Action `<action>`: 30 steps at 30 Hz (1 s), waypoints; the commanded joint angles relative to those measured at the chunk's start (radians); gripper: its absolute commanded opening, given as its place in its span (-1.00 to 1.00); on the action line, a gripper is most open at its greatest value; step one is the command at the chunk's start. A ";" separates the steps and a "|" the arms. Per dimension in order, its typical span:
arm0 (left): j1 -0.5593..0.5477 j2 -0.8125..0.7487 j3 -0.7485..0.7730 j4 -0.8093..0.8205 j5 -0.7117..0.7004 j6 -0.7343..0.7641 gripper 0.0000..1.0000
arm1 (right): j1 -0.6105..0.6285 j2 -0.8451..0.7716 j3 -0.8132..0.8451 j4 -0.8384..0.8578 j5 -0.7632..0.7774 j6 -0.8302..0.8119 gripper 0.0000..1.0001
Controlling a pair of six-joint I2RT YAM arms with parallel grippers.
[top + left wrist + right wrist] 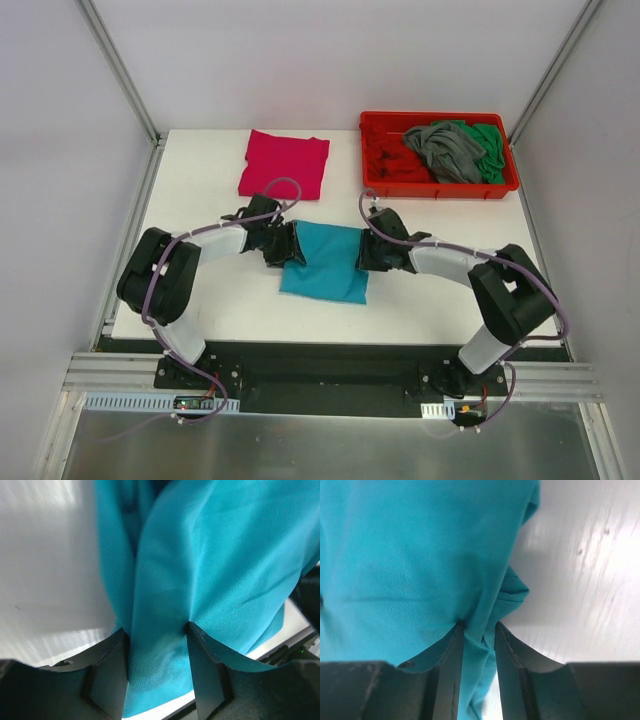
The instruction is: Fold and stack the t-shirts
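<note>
A teal-blue t-shirt (323, 262) lies partly folded at the table's middle. My left gripper (290, 243) is part open at its left edge, and my right gripper (362, 250) is part open at its right edge. In the left wrist view the teal cloth (225, 555) runs between the fingers of the left gripper (156, 627). In the right wrist view bunched teal cloth (395, 555) lies between the fingers of the right gripper (479, 625). A folded magenta-pink t-shirt (284, 164) lies flat at the back left. Grey (445, 150) and green (490, 148) t-shirts lie crumpled in the tray.
A red plastic tray (440, 187) stands at the back right corner, with red cloth (392, 160) in its left half. White table (210, 200) shows around the shirts. Frame posts stand at the back corners.
</note>
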 commanded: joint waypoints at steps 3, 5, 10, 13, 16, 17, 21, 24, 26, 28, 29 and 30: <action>-0.115 0.010 -0.078 -0.137 -0.127 -0.101 -0.08 | -0.032 0.106 0.075 -0.128 0.006 -0.203 -0.34; -0.115 0.005 -0.075 -0.138 -0.150 -0.121 -0.08 | -0.046 0.095 0.092 -0.136 0.006 -0.219 -0.34; -0.115 -0.060 -0.075 -0.158 -0.198 -0.139 0.13 | -0.072 0.011 0.095 -0.182 0.041 -0.240 -0.18; -0.115 -0.117 -0.077 -0.186 -0.229 -0.141 0.23 | -0.080 -0.050 0.084 -0.217 0.064 -0.243 -0.04; -0.115 -0.159 -0.077 -0.194 -0.230 -0.148 0.33 | -0.089 -0.133 0.081 -0.274 0.136 -0.220 -0.01; -0.115 -0.165 -0.075 -0.192 -0.244 -0.151 0.34 | -0.092 -0.167 0.072 -0.283 0.163 -0.210 0.03; -0.115 -0.128 -0.032 -0.194 -0.269 -0.150 0.36 | -0.095 -0.351 0.026 -0.300 0.243 -0.190 0.17; -0.115 -0.068 0.015 -0.194 -0.237 -0.148 0.31 | -0.098 -0.494 -0.024 -0.303 0.289 -0.181 0.43; -0.115 -0.059 0.032 -0.194 -0.203 -0.144 0.30 | -0.098 -0.584 -0.058 -0.300 0.306 -0.184 0.55; -0.119 -0.079 0.032 -0.194 -0.186 -0.133 0.30 | -0.102 -0.653 -0.087 -0.302 0.331 -0.187 0.63; -0.121 -0.097 0.023 -0.195 -0.186 -0.129 0.31 | -0.103 -0.679 -0.101 -0.302 0.341 -0.188 0.65; -0.121 -0.119 0.012 -0.194 -0.183 -0.124 0.32 | -0.103 -0.704 -0.112 -0.302 0.349 -0.190 0.67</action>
